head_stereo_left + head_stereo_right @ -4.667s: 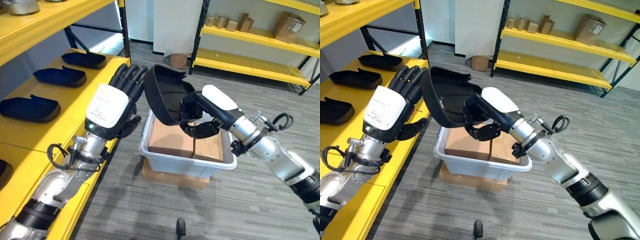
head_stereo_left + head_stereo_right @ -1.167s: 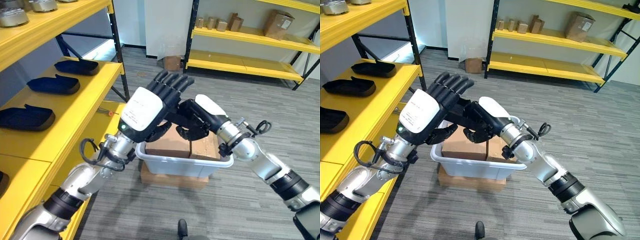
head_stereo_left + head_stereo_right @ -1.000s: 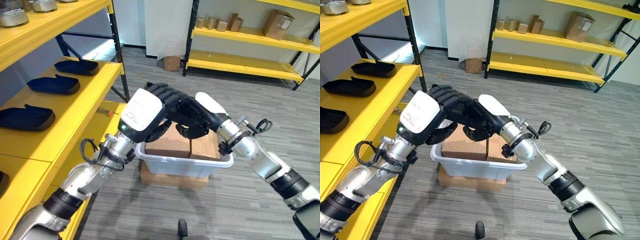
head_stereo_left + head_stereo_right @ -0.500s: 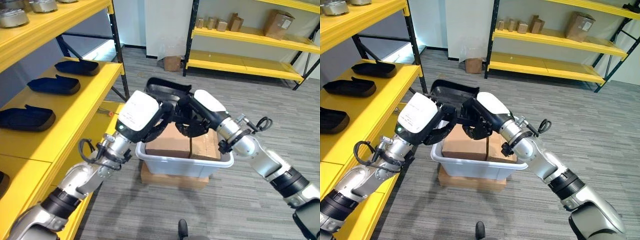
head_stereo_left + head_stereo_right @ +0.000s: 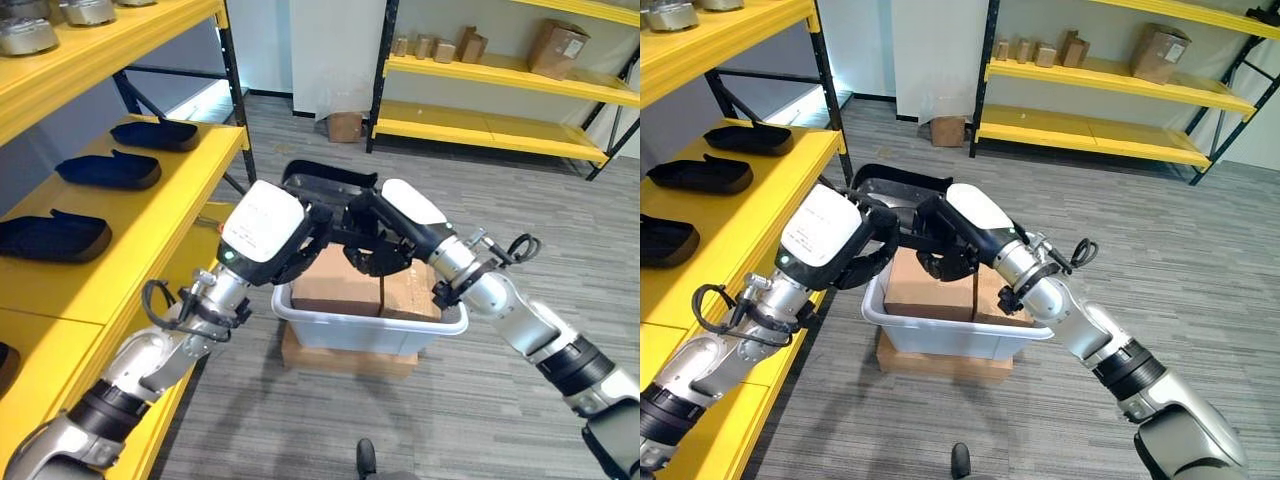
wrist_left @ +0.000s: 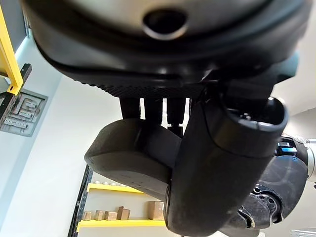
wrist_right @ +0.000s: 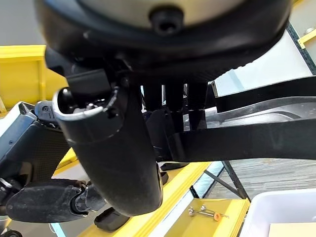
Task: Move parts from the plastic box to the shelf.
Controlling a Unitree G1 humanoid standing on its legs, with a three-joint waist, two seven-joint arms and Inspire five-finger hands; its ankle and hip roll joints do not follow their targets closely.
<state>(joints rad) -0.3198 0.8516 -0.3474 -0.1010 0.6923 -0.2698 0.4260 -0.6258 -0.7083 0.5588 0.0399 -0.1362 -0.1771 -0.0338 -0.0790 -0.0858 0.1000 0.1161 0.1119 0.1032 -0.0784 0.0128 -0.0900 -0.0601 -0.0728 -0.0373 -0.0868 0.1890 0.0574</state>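
A black moulded part [image 5: 327, 181] hangs above the white plastic box [image 5: 360, 335], held between both hands. My left hand [image 5: 264, 226] grips its near left side, with its fingers curled over the rim; the left wrist view has the thumb [image 6: 222, 163] pressed against the part's dark body [image 6: 131, 155]. From the right, my right hand [image 5: 397, 217] holds the other side, its fingers [image 7: 170, 106] hooked on the part's edge [image 7: 256, 136]. The yellow shelf [image 5: 160, 225] lies to the left of the hands.
Four more black parts [image 5: 153, 133] [image 5: 108, 170] [image 5: 52, 234] lie in a row on the yellow shelf. Two cardboard boxes [image 5: 340, 282] sit inside the plastic box, which rests on a cardboard slab [image 5: 345, 358]. Another yellow rack [image 5: 500, 135] with small boxes stands at the back.
My left hand's fingers, straight a second ago, have curled onto the part. Both hands and the part have since shifted a little to the left, towards the shelf.
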